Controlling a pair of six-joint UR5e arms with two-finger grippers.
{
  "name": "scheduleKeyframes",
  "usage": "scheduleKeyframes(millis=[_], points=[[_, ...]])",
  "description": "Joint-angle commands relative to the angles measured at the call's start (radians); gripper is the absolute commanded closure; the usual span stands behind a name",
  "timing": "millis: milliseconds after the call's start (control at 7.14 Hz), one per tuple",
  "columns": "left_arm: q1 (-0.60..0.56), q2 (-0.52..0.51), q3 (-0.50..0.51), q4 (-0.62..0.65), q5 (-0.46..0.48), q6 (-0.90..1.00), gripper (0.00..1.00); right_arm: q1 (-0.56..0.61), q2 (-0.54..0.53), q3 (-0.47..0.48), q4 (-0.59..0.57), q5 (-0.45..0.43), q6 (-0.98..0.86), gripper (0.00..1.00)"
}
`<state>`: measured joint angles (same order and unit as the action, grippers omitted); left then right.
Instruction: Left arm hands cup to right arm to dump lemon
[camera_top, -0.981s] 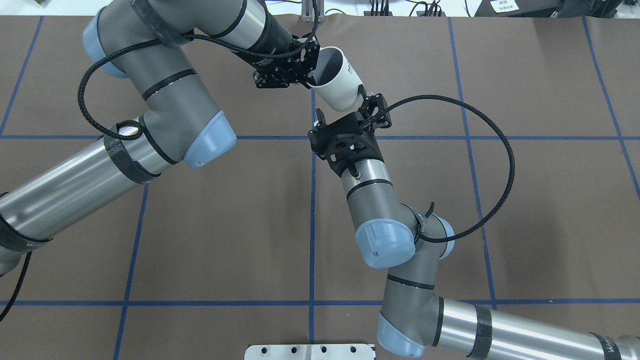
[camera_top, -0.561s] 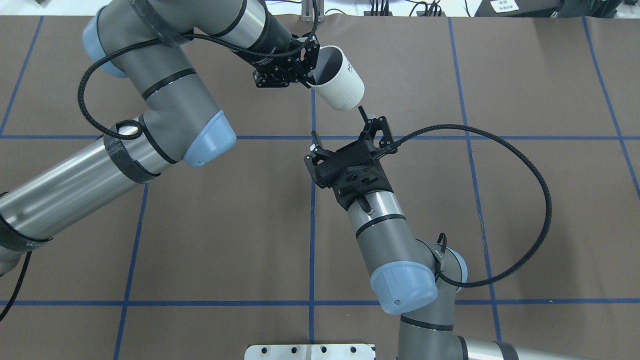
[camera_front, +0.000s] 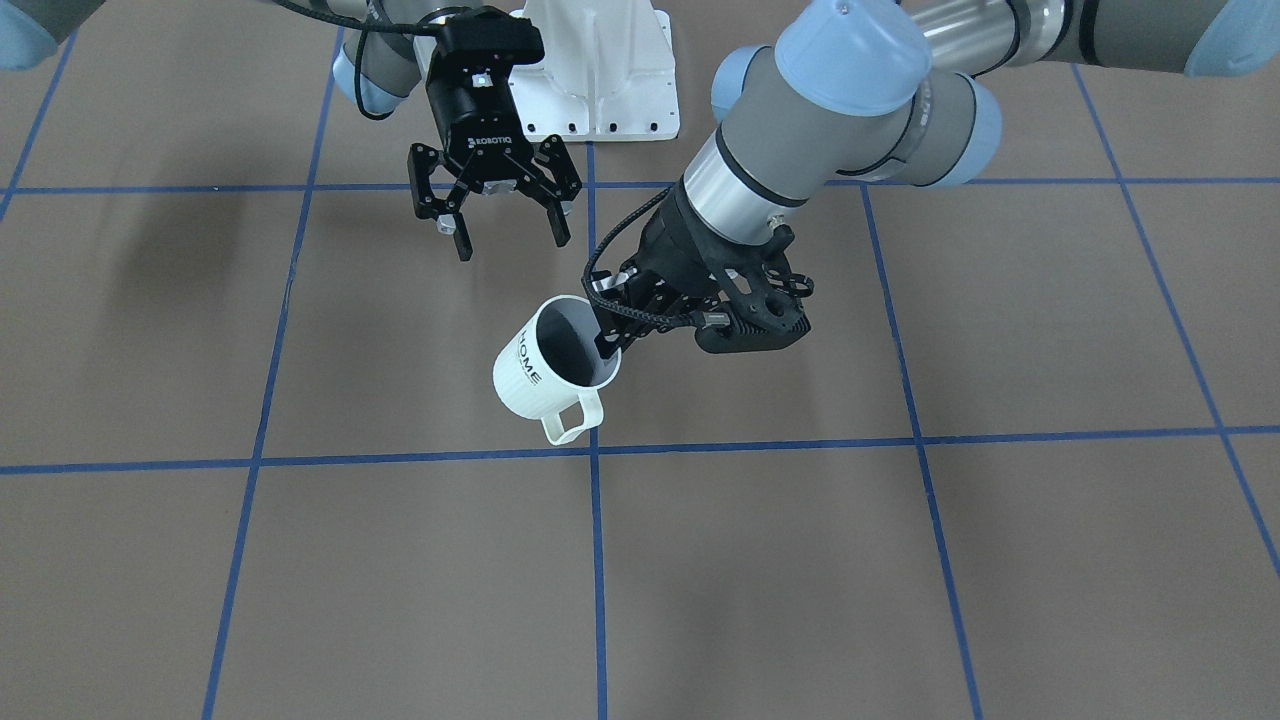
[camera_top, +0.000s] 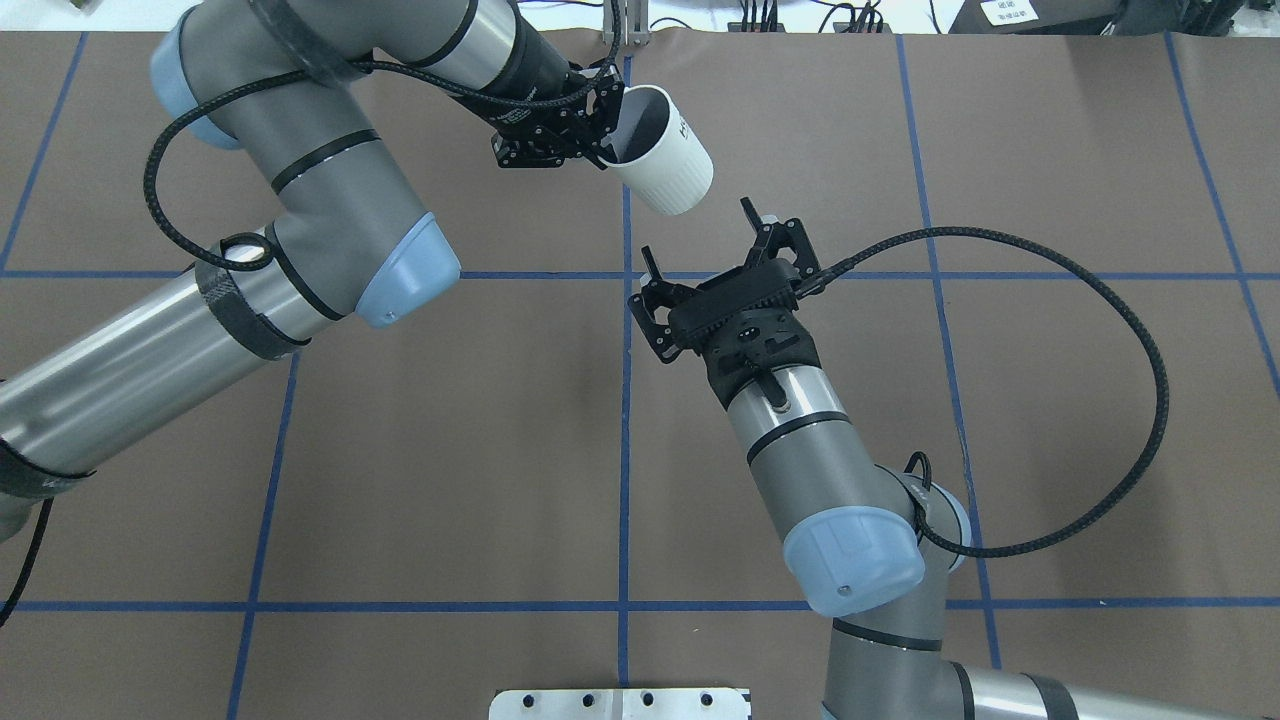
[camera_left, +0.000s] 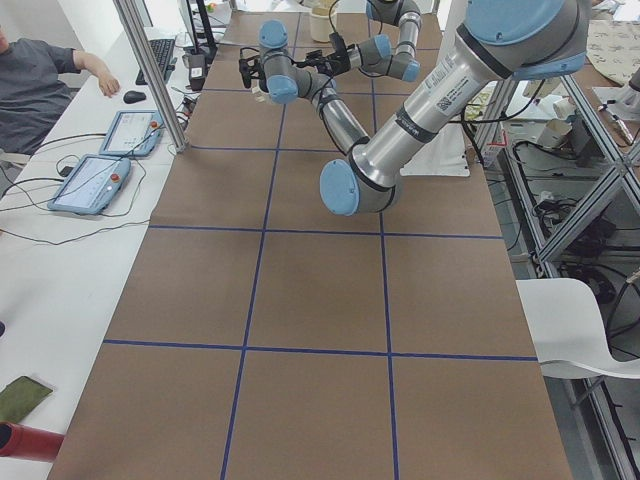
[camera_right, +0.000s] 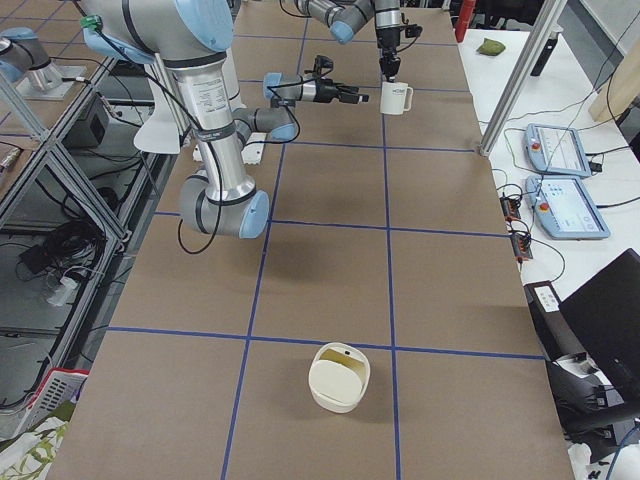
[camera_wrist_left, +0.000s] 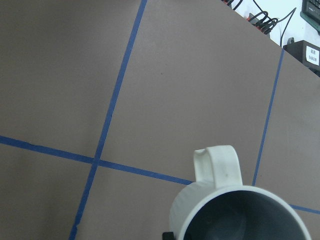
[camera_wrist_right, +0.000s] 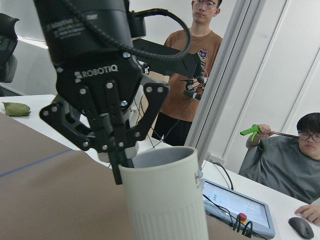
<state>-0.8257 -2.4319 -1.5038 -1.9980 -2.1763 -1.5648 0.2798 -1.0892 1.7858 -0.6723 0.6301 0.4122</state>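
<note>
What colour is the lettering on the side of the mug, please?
The lettering is black, on the white cup; the exterior front-facing view shows it best.

Cup (camera_front: 522, 385): smooth white, ceramic-looking, ribbed lower wall. Table (camera_front: 900, 560): matt brown paper-like cover. Left arm (camera_front: 790, 130): matt grey shell, brushed-metal band.

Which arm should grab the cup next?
Neither; the left already holds it and the right is backing away. The right gripper is open, empty and facing the cup, not touching it. The left gripper is shut on the cup's rim, holding it tilted above the table.
</note>
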Motion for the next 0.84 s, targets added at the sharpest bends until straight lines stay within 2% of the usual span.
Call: scheduleKeyframes(millis=[0, 140, 280, 561, 701], points=[[-0.016, 0.022, 0.000, 0.002, 0.000, 0.043, 1.00, 0.106, 0.006, 0.001, -0.095, 0.089, 0.008, 0.00], [-0.026, 0.042, 0.000, 0.004, 0.000, 0.066, 1.00, 0.169, 0.008, 0.001, -0.143, 0.150, 0.026, 0.00], [-0.042, 0.066, -0.001, 0.007, -0.007, 0.104, 1.00, 0.258, 0.008, 0.001, -0.208, 0.254, 0.072, 0.00], [-0.078, 0.115, -0.004, 0.010, -0.010, 0.156, 1.00, 0.428, 0.006, -0.002, -0.391, 0.501, 0.184, 0.00], [-0.093, 0.158, -0.016, 0.010, -0.011, 0.196, 1.00, 0.525, 0.003, -0.008, -0.464, 0.693, 0.239, 0.00]])
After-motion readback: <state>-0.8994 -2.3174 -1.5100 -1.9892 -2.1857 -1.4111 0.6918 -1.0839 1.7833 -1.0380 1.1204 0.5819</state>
